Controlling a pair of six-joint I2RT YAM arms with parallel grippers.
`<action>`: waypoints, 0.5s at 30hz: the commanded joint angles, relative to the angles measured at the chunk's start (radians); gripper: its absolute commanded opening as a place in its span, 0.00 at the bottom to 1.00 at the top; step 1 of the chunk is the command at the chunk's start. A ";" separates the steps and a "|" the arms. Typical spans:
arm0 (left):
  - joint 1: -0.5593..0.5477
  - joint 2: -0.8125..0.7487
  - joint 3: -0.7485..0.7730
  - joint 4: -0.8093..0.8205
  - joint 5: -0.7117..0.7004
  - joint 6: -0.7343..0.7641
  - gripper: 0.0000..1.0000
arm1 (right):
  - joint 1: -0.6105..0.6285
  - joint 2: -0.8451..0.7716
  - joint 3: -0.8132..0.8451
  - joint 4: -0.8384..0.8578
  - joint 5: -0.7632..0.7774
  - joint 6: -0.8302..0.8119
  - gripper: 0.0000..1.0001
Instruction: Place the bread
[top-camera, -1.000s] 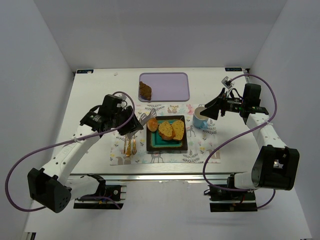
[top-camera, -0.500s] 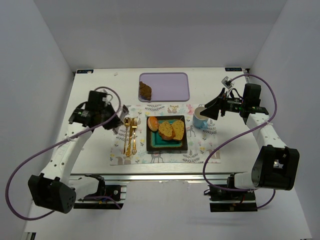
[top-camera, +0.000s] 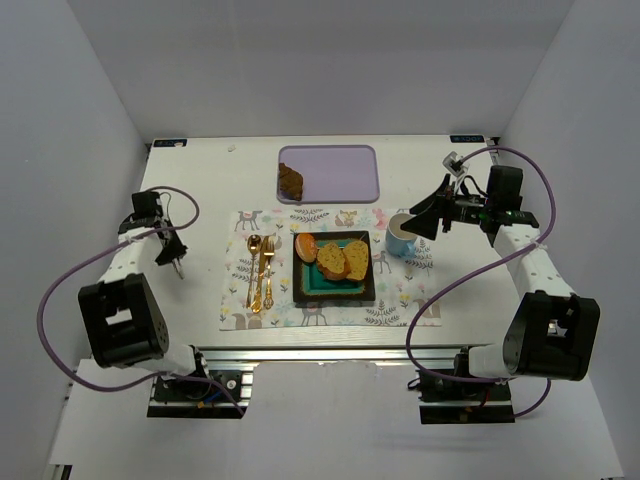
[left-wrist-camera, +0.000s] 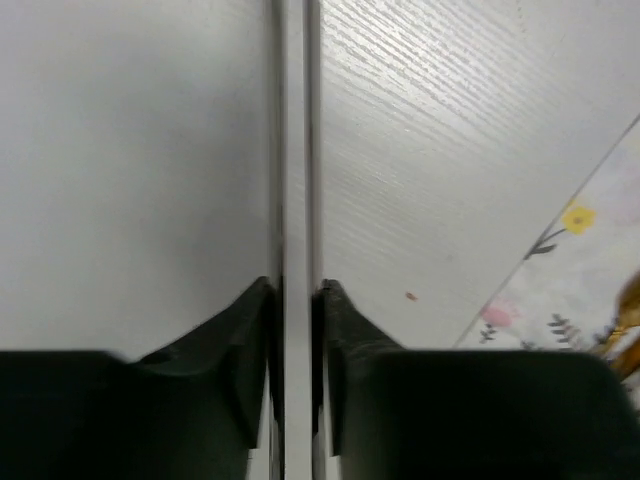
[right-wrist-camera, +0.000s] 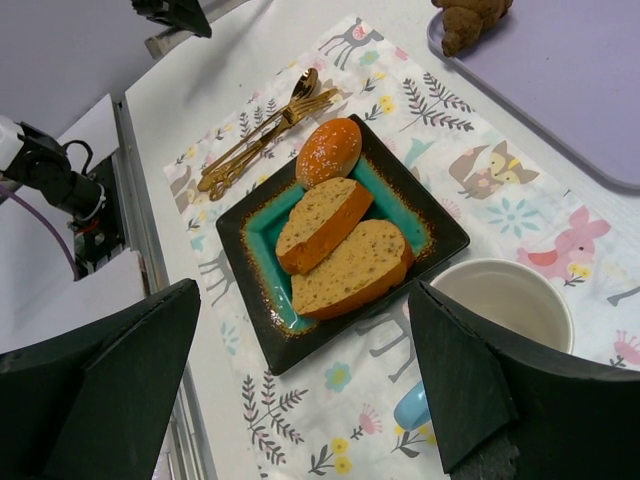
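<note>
On black square plate with teal centre (right-wrist-camera: 440, 238), mid floral placemat (top-camera: 400, 300): round golden bun (right-wrist-camera: 330, 150) beside two toasted bread slices (right-wrist-camera: 352, 268), touching. Left gripper (left-wrist-camera: 295, 292) at far left above white table (top-camera: 200, 180), jaws pressed nearly together, holding silver metal tongs. Right gripper (top-camera: 428, 212) near blue cup (top-camera: 402, 238), jaws spread wide, empty.

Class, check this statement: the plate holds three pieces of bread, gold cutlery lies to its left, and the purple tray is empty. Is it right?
No. The tray is not empty: one dark piece of bread lies at its left edge, as the top view shows. The plate and cutlery are as stated.
</note>
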 joint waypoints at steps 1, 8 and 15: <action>0.001 0.043 -0.014 0.103 0.031 0.114 0.41 | 0.003 -0.018 0.055 -0.034 -0.016 -0.044 0.89; 0.012 0.148 -0.034 0.088 0.088 0.160 0.58 | 0.005 -0.030 0.039 -0.042 -0.004 -0.043 0.89; 0.035 0.044 0.020 0.030 0.084 0.098 0.83 | 0.003 -0.013 0.062 -0.074 0.042 -0.041 0.89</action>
